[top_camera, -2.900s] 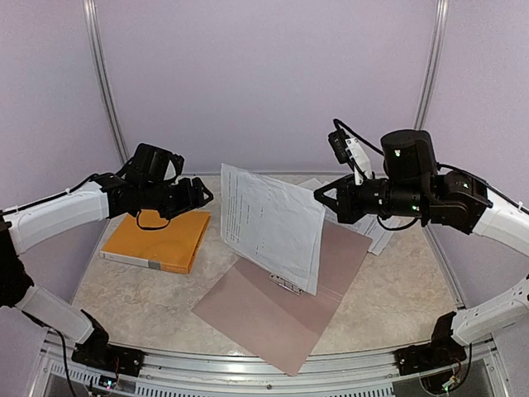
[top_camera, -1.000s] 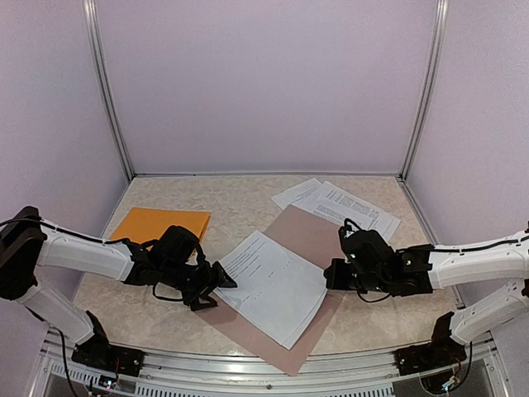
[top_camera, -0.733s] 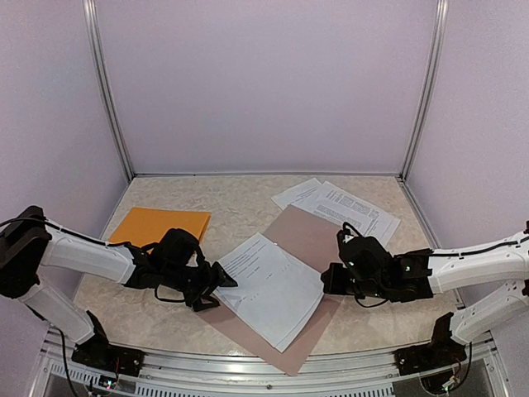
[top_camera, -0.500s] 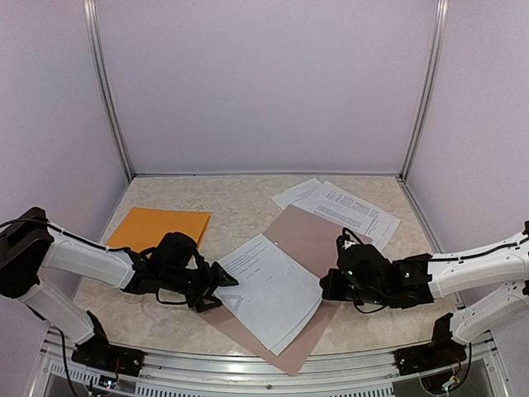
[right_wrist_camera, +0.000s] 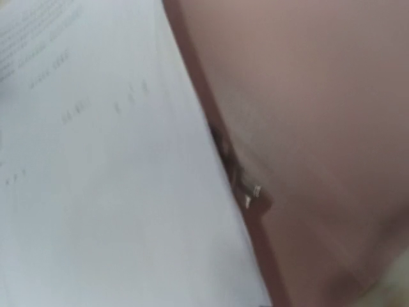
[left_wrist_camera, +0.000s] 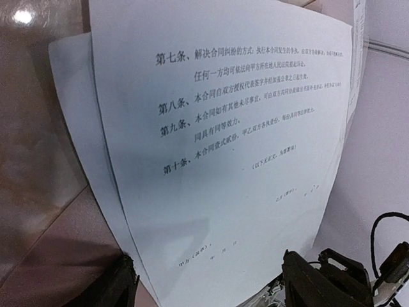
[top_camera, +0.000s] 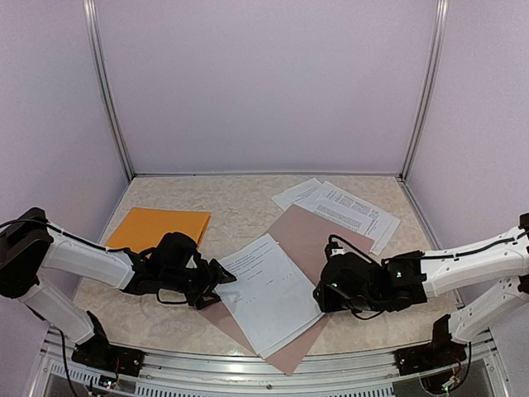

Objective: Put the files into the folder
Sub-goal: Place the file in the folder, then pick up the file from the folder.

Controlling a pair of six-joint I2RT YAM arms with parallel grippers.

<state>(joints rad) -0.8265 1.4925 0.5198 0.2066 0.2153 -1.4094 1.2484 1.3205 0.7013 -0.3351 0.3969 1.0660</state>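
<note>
The files (top_camera: 269, 294) are white sheets printed with small black text. They lie flat on the left half of the open mauve folder (top_camera: 318, 236). My left gripper (top_camera: 221, 284) is low at the sheets' left edge, jaws spread. In the left wrist view the files (left_wrist_camera: 223, 128) fill the frame, with one finger (left_wrist_camera: 118, 288) at each bottom corner. My right gripper (top_camera: 321, 294) is low at the sheets' right edge by the folder's spine. The blurred right wrist view shows files (right_wrist_camera: 96, 160), folder (right_wrist_camera: 307, 96) and a metal clip (right_wrist_camera: 252, 190), but no fingers.
An orange folder (top_camera: 161, 225) lies at the left, behind my left arm. More printed white sheets (top_camera: 347, 207) lie at the back right, partly under the mauve folder's far corner. The booth walls stand close on three sides.
The sheets, held upright above the folder 2.9 s ago, now lie flat on it. Over the last second my right gripper moved left and the sheets turned a little clockwise.
</note>
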